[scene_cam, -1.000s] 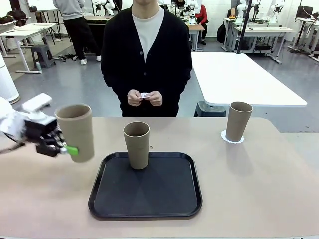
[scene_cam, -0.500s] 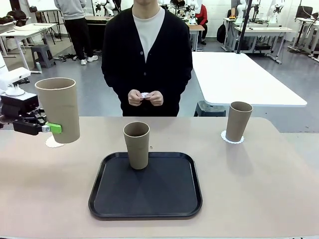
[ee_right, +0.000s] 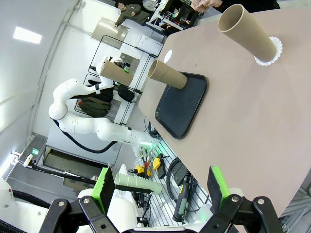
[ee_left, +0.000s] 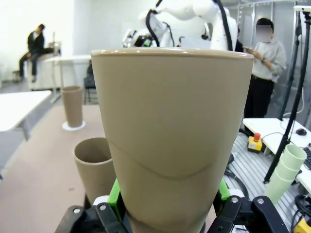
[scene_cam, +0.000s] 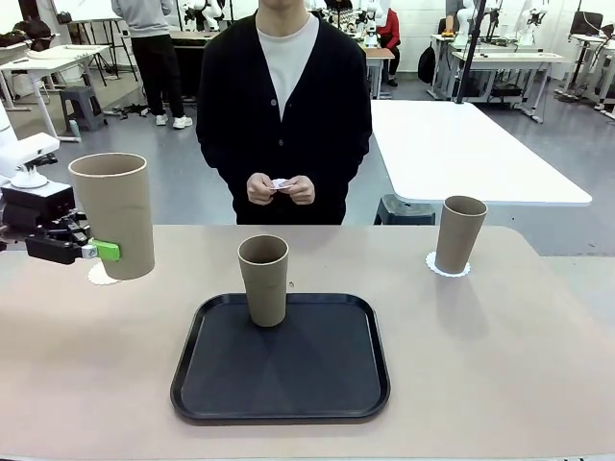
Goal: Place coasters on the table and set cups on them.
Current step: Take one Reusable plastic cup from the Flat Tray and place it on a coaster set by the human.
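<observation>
A tray [scene_cam: 288,370] lay mid-table on the table [scene_cam: 500,365], toward the near edge. The middle cup [scene_cam: 263,280] stood upright in the tray's far part, just left of its middle. Near the far edge on the right, the right cup [scene_cam: 459,233] stood on the right coaster [scene_cam: 448,270]. At the left, the left cup [scene_cam: 115,216] hung upright high above the table, nearer the front camera than the left coaster [scene_cam: 99,275], clasped from its left by the left gripper [scene_cam: 96,250]; cup and coaster did not touch. A person [scene_cam: 284,106] stood behind the table, with a second table [scene_cam: 461,144] farther back on the right.
</observation>
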